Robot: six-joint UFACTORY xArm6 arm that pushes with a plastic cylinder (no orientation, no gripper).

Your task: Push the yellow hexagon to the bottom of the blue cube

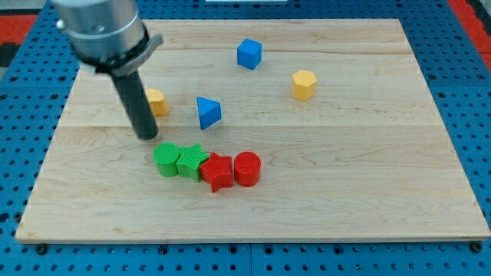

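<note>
My tip (146, 136) rests on the wooden tabletop (368, 192) toward the view's left. The tool here is a plain dark rod hanging from a grey cylinder at the view's top left; it has no parts that open or close, so there is nothing apart, together or clamped on anything.

The yellow hexagon (304, 84) sits in the upper right part of the tabletop, well apart from my tip. The blue cube (248, 54) lies up and to the view's left of the yellow hexagon, near the top edge of the tabletop; the two do not touch. The hexagon stands to the view's lower right of the cube, not straight below it.

A second yellow block (157, 101) sits just to the view's right of the rod, partly hidden by it, so its shape is hard to tell. My tip is just below and to the left of that block. A blue triangle (207, 112) stands to the right of this yellow block, clear of it.

Below my tip, a row of four blocks lies close together: a green block (165, 159) with a rounded outline nearest my tip, a green star (191, 162) touching it, then a red star (218, 171), then a red cylinder (247, 169) at the view's right end. My tip is just above the green block, not clearly touching it.
</note>
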